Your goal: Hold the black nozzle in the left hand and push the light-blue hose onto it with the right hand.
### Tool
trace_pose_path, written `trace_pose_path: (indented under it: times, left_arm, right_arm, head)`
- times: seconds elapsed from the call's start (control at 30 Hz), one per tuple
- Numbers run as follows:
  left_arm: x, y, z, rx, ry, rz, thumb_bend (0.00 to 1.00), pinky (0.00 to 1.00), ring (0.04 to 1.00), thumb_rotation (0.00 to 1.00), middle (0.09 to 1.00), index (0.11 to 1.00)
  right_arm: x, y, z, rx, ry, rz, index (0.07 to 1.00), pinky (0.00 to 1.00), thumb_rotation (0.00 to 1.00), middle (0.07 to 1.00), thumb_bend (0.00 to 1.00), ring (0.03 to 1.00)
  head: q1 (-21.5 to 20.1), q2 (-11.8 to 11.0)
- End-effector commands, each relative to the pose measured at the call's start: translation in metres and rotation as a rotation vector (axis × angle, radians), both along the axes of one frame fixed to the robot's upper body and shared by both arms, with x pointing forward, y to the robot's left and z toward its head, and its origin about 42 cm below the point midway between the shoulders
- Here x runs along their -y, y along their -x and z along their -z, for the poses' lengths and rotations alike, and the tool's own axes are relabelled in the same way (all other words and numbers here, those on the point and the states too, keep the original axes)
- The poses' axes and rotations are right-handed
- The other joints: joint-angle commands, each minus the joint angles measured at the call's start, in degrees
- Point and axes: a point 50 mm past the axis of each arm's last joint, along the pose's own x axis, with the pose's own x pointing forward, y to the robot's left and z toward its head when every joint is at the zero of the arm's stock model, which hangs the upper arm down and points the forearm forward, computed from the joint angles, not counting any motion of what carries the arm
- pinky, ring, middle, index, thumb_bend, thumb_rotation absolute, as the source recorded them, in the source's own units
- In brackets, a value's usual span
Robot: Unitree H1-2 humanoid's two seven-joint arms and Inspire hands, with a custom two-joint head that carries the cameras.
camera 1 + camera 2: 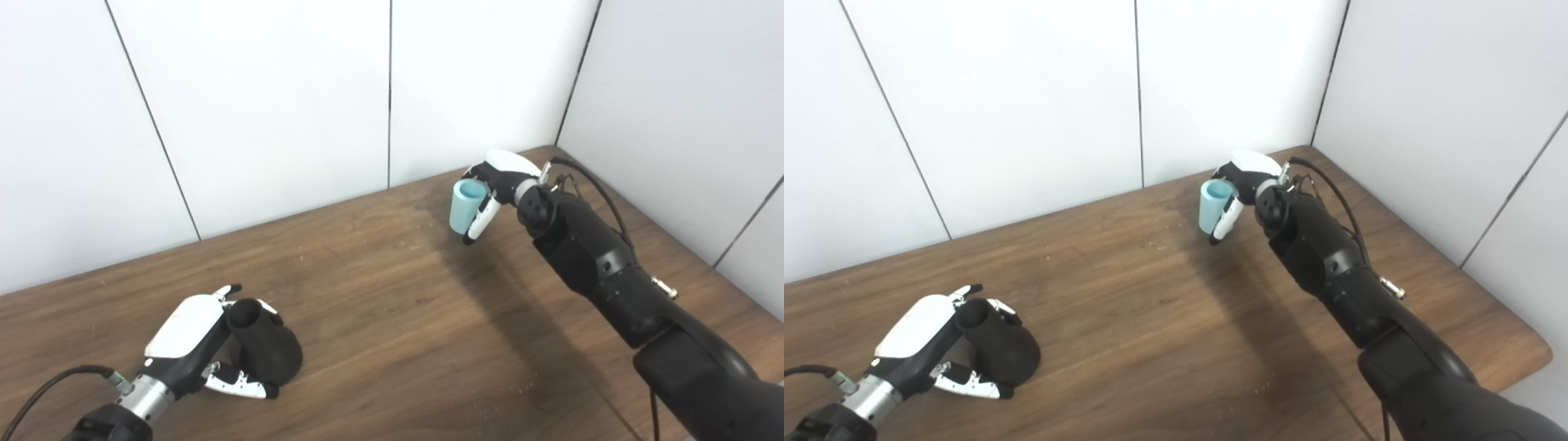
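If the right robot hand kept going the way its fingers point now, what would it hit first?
The right robot hand, part open around the light-blue hose, has its fingers pointing sideways. Going straight on, it would probably meet the hose between its fingers first, though depth is hard to judge.

Lab test bay: bare white wall panels (275,110), wooden table (398,318).
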Motion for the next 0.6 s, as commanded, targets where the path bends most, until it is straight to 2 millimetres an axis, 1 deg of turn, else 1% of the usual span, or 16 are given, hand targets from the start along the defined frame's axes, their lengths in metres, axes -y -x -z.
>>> trace_pose_path:
  times: [0.0, 0.13, 0.23, 0.4, 0.43, 0.57]
  left_arm:
    - [-0.0219, 0.0258, 0.0508, -0.164, -0.210, 0.007, 0.53, 0.95, 0.603, 0.00, 0.483, 0.483]
    - [-0.0222, 0.0250, 0.0508, -0.167, -0.205, 0.005, 0.53, 0.95, 0.602, 0.00, 0.482, 0.484]
    - [-0.0233, 0.0246, 0.0501, -0.172, -0.198, 0.002, 0.53, 0.95, 0.599, 0.00, 0.475, 0.488]
    - [-0.0236, 0.0245, 0.0503, -0.176, -0.193, 0.000, 0.53, 0.95, 0.599, 0.00, 0.474, 0.489]
    - [-0.0238, 0.0247, 0.0505, -0.178, -0.190, -0.001, 0.53, 0.95, 0.598, 0.00, 0.474, 0.489]
    - [-0.0241, 0.0254, 0.0508, -0.182, -0.186, -0.005, 0.53, 0.95, 0.597, 0.00, 0.476, 0.487]
  right_arm:
    - [0.0040, -0.0097, -0.0404, 0.106, 0.028, 0.004, 0.772, 0.57, 0.08, 0.757, 0.86, 0.705]
    - [0.0037, -0.0099, -0.0405, 0.105, 0.020, -0.002, 0.772, 0.56, 0.09, 0.757, 0.86, 0.698]
    - [0.0037, -0.0098, -0.0394, 0.101, 0.015, -0.007, 0.773, 0.54, 0.09, 0.756, 0.85, 0.677]
    - [0.0036, -0.0096, -0.0388, 0.100, 0.013, -0.009, 0.773, 0.52, 0.06, 0.749, 0.84, 0.661]
    - [0.0032, -0.0103, -0.0390, 0.100, 0.013, -0.012, 0.773, 0.52, 0.06, 0.746, 0.84, 0.658]
    - [0.0015, -0.0109, -0.0406, 0.102, 0.019, -0.023, 0.763, 0.51, 0.04, 0.730, 0.82, 0.640]
  head:
    - [0.04, 0.17]
    - [0.04, 0.17]
    - [0.04, 0.17]
    - [0.04, 0.17]
    - [0.06, 0.55]
    - [0.00, 0.69]
